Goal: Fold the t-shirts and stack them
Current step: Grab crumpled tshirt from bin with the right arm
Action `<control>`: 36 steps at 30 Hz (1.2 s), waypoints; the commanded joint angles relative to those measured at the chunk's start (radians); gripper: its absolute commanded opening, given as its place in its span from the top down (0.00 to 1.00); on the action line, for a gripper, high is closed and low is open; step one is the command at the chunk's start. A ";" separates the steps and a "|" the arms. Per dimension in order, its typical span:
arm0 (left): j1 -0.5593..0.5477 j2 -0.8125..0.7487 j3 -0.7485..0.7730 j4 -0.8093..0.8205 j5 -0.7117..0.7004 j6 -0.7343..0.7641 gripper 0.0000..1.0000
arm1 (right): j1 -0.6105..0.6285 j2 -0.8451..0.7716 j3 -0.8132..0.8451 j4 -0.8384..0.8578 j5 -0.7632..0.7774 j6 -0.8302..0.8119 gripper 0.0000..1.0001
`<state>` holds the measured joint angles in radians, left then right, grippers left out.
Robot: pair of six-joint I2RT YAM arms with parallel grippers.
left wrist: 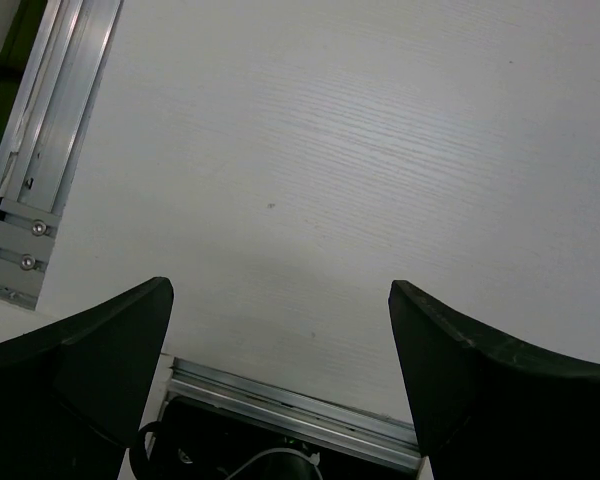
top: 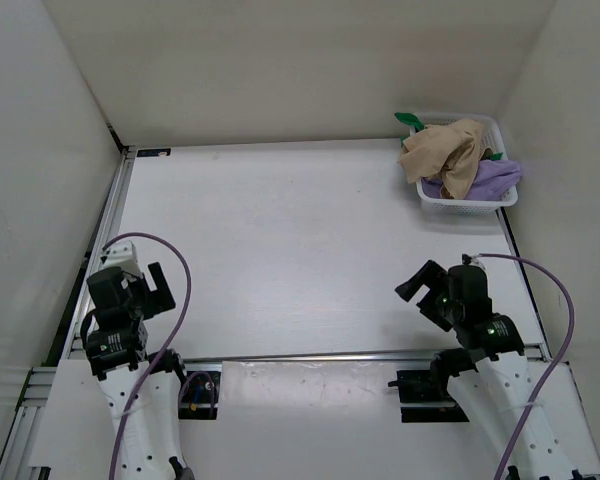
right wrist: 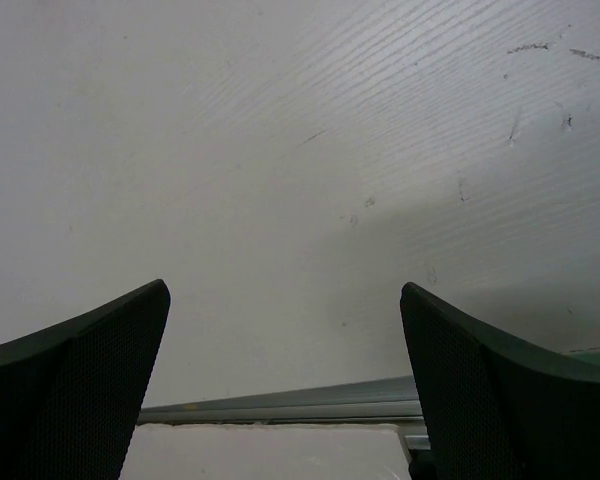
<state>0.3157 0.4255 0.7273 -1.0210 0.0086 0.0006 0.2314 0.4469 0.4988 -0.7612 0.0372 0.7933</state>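
A white, faintly grained table (top: 300, 240) is stretching between plain pale walls (top: 280, 70), with a silver metal rail (top: 360, 355) running along its lower edge in the overhead view and another rail climbing the left side. In the upper right of that view a white mesh basket (top: 462, 209) is sitting near the table's right edge, well apart from both arms. The three t-shirts are lying crumpled together inside it. The tan shirt (top: 448, 150) is heaped on top and spilling over the basket's left rim, and the light purple shirt (top: 496, 178) is bulging out beneath it on the right. Only scraps of the bright green shirt (top: 412, 121) are peeking out, mostly at the basket's upper left corner. None is folded. At lower left the left gripper (top: 160, 290) is hovering over the table, jaws spread wide and holding nothing. At lower right the right gripper (top: 423, 295) is doing the same. A purple cable (top: 176, 262) is looping from each arm. Each wrist view is showing white tabletop between dark fingers (left wrist: 100, 340).
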 commanded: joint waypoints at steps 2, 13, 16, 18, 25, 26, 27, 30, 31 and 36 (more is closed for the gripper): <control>-0.003 0.015 0.075 0.035 -0.051 -0.001 0.00 | 0.005 0.055 0.066 0.014 0.033 0.003 0.00; -0.003 0.062 0.173 0.055 0.017 -0.001 0.00 | 0.005 0.306 0.419 0.103 0.215 -0.180 0.00; -0.003 0.102 0.211 0.024 -0.012 -0.001 0.00 | -0.015 0.482 0.593 0.142 0.245 -0.285 0.00; -0.003 0.128 0.233 -0.007 0.022 -0.001 0.00 | -0.052 0.640 0.775 0.151 0.254 -0.347 0.00; -0.012 0.159 0.239 0.116 0.194 -0.001 0.00 | -0.150 1.149 1.285 0.123 0.297 -0.335 0.00; -0.012 0.159 0.228 0.125 0.209 -0.001 0.00 | -0.164 1.206 1.337 0.123 0.311 -0.319 0.00; -0.012 0.171 0.228 0.125 0.223 -0.001 0.00 | -0.187 1.318 1.392 0.123 0.323 -0.303 0.00; -0.012 0.196 0.198 0.137 0.245 -0.001 0.00 | -0.208 1.522 1.616 0.097 0.345 -0.276 0.00; -0.012 0.209 0.184 0.147 0.245 -0.001 0.00 | -0.208 1.564 1.662 0.097 0.360 -0.276 0.00; -0.012 0.242 0.175 0.156 0.245 -0.001 0.00 | -0.218 1.710 1.775 0.114 0.418 -0.276 0.22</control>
<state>0.3069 0.6594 0.9073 -0.8936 0.2195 0.0002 0.0090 2.1681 2.1975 -0.6487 0.3820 0.5064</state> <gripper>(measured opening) 0.999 0.868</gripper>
